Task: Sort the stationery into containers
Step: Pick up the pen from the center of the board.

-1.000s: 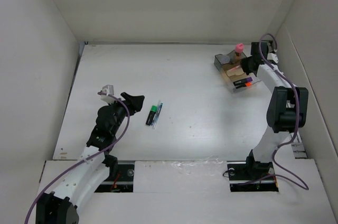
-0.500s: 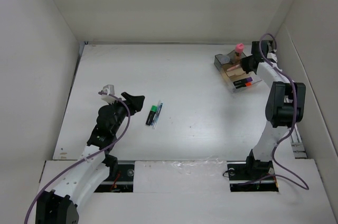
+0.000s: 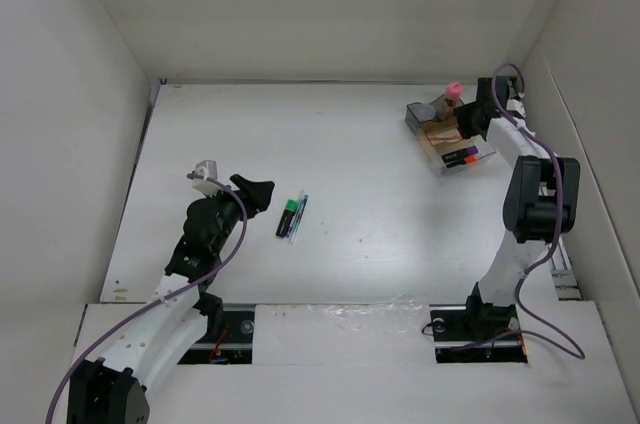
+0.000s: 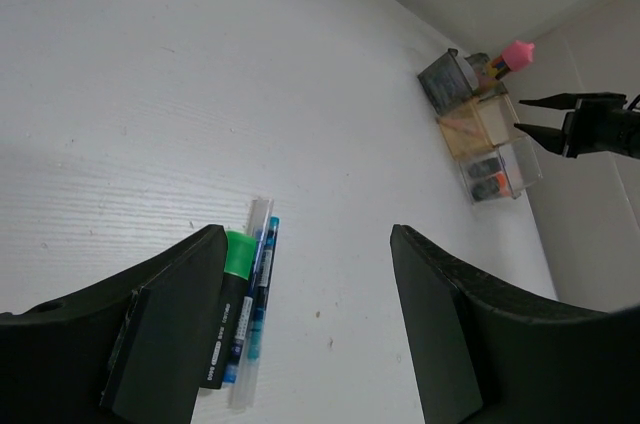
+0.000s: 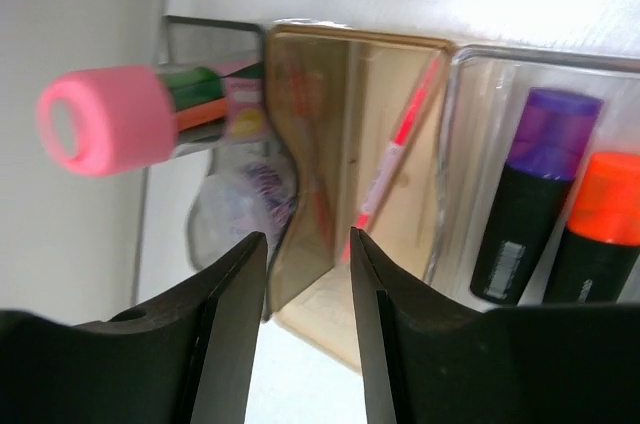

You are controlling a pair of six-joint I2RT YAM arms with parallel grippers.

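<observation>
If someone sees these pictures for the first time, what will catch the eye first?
The pink cap of the glue stick stands out most, poking from the organizer at the far right of the table. Next is the green highlighter, lying beside a blue pen left of the middle, just ahead of the open left gripper.

green highlighter point(image 3: 288, 216) flat; organizer point(image 3: 415, 120) partly filled
</observation>
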